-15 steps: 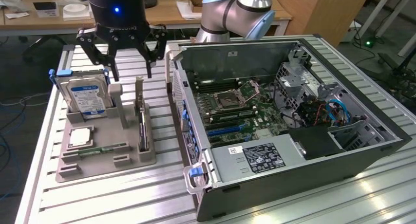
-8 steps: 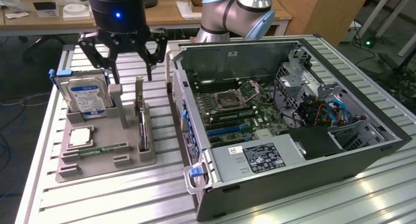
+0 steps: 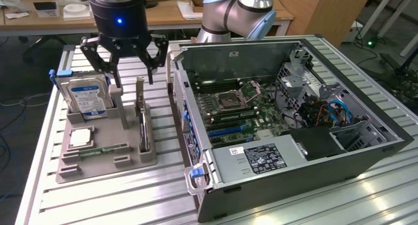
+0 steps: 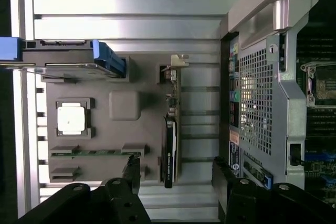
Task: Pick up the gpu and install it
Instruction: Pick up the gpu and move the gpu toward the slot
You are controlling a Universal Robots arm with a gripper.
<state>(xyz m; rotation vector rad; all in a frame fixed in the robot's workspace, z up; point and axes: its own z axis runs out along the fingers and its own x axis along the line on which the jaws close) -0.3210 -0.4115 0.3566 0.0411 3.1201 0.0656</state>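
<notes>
Noted gripper point(image 3: 134, 79) spread wide, empty, hanging just above gpu point(image 3: 142, 120), touching nothing. Found gpu standing on its long edge in a slot of grey holder point(image 3: 91, 168) on worktop point(image 3: 117, 200), beside open computer case point(image 3: 287, 186). Judged light, stiff, fragile: thin board, likely slick edges. Best pinched across flat faces at cooler; bracket end hard to make out.

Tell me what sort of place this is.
Probably a robotics lab for PC assembly: an open computer case on a slatted metal table, a parts tray holding the gpu and a hard drive.
</notes>
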